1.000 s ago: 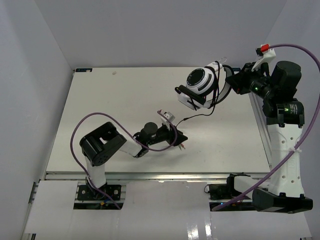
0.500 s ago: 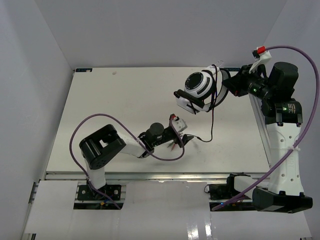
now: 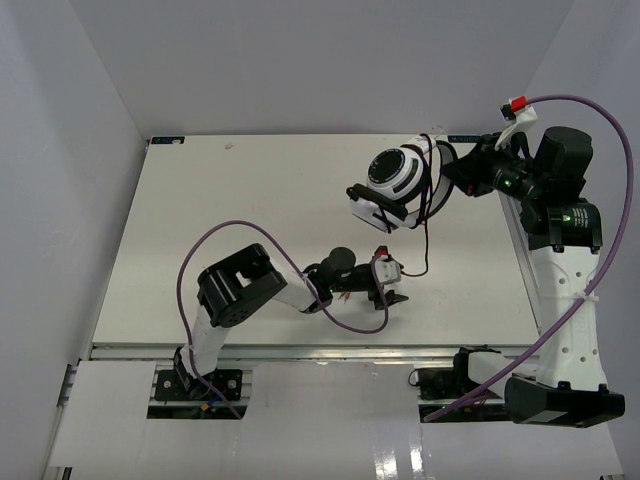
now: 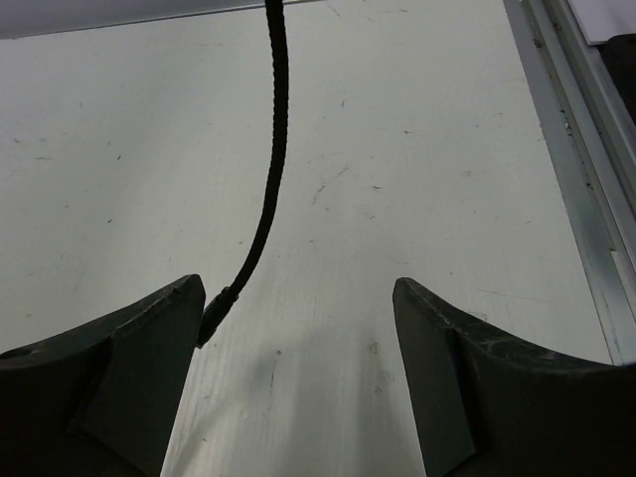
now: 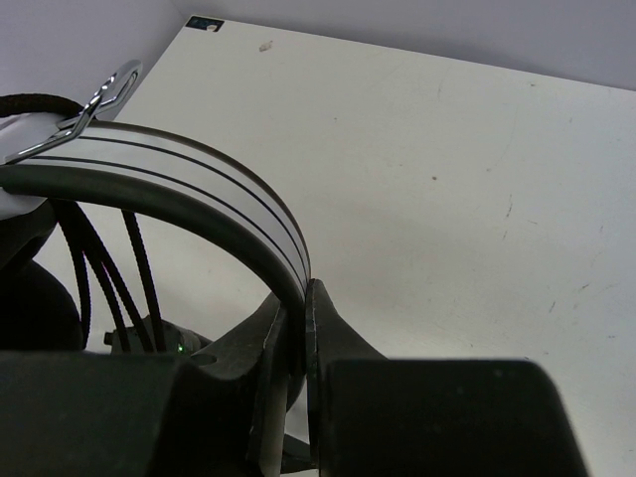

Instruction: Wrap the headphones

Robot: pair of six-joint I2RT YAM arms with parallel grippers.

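Top external view: the right gripper (image 3: 458, 172) holds the headphones (image 3: 395, 180) in the air above the table's (image 3: 220, 200) far right corner. Its jaws are pinched shut on the headband (image 5: 248, 214), as the right wrist view shows. A few black strands already hang under the band, so some wrapping looks done. The rest of the cable (image 3: 425, 240) drops almost straight down toward the near edge. There the left gripper (image 3: 390, 285) sits low over the table with its jaws spread wide and gripping nothing. In the left wrist view the cable (image 4: 268, 169) runs down between the fingers, and its end meets the inner face of one finger (image 4: 149, 348). This looks like a re-grip between turns. The next move probably calls for centring the jaws on the strand, closing, and carrying it up and around the band without pulling the headphones out of the clamp. Compared with a second ago, the left arm has travelled rightward along the near edge and its claw has opened. The cable, then drawn sideways toward the table's middle, now hangs slack and nearly vertical.
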